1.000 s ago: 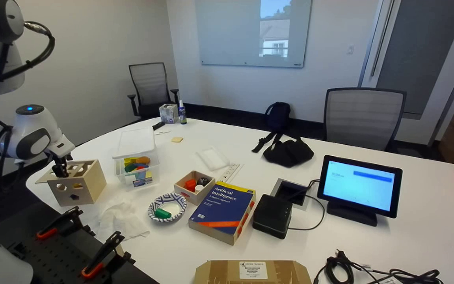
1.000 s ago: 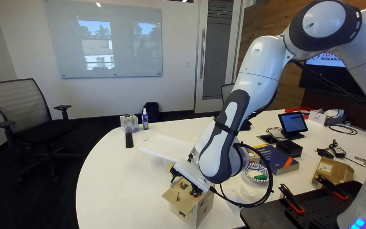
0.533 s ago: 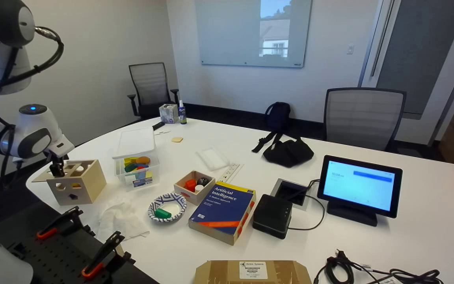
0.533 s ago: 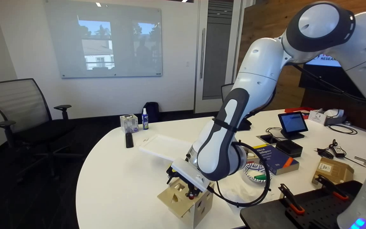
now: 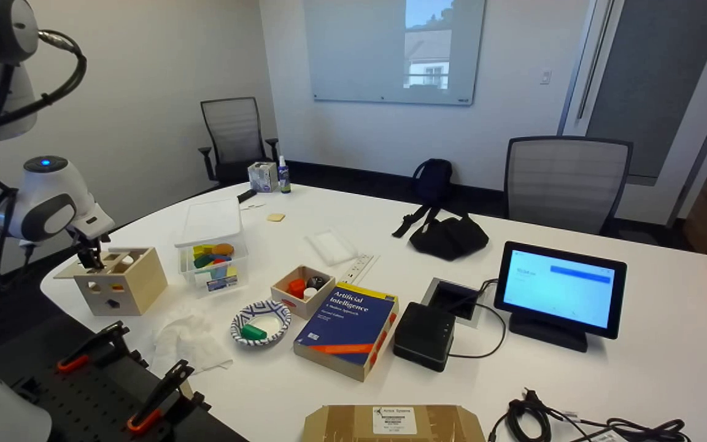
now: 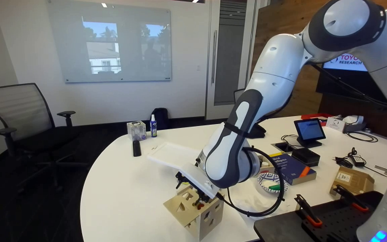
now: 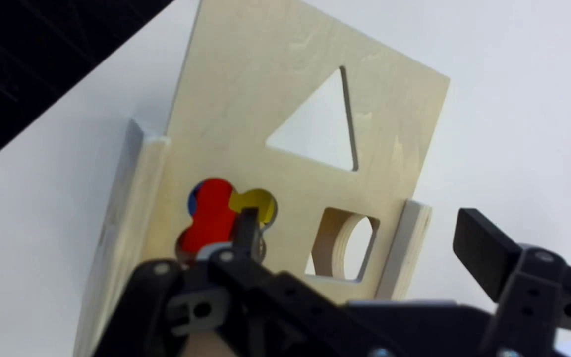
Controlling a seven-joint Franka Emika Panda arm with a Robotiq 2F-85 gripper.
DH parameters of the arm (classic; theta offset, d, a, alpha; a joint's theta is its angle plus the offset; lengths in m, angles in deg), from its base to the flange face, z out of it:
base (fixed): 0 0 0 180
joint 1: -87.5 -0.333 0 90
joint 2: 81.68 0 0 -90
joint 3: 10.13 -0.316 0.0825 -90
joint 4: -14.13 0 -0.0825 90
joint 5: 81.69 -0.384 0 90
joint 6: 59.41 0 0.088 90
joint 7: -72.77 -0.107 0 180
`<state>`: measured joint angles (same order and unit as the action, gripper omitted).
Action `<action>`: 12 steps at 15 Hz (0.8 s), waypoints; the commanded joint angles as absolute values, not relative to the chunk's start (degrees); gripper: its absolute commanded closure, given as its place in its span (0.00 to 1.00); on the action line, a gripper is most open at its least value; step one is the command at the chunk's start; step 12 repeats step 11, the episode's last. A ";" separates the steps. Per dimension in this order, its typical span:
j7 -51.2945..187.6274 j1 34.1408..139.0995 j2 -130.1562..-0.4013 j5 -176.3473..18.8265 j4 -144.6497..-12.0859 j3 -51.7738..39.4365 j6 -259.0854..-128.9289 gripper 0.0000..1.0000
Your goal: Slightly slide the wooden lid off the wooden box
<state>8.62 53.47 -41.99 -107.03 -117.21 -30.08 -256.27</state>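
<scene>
My broad white table (image 6: 123,201) has its edge near the wooden box (image 5: 132,288), a bare strip between; the generous room is on the box's side away from the arm's base (image 5: 3,393). One clear plastic tub (image 5: 188,273) stands near the box, leaving a narrow gap. The wooden lid (image 7: 298,186) sits between the box's two side walls, one end jutting past them over the table (I count three cut-outs: a triangle, a lobed one, a straight-sided one). My gripper (image 7: 357,218) is over the box with fingers (image 7: 486,253) spread wide: one fingertip (image 7: 247,228) is at the lobed cut-out, how deep I can't tell, and its mate beyond a box wall. On the base side of the box I count two clamps (image 5: 166,388); well apart from it, one patterned bowl (image 5: 241,315) holds one green block (image 5: 253,332).
</scene>
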 commanded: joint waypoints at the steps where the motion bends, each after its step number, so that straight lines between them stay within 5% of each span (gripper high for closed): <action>1: 8.75 44.02 -48.77 -114.09 -119.28 -24.05 -254.32 0.00; 12: 7.95 16.40 -52.36 -125.14 -118.95 1.12 -245.17 0.00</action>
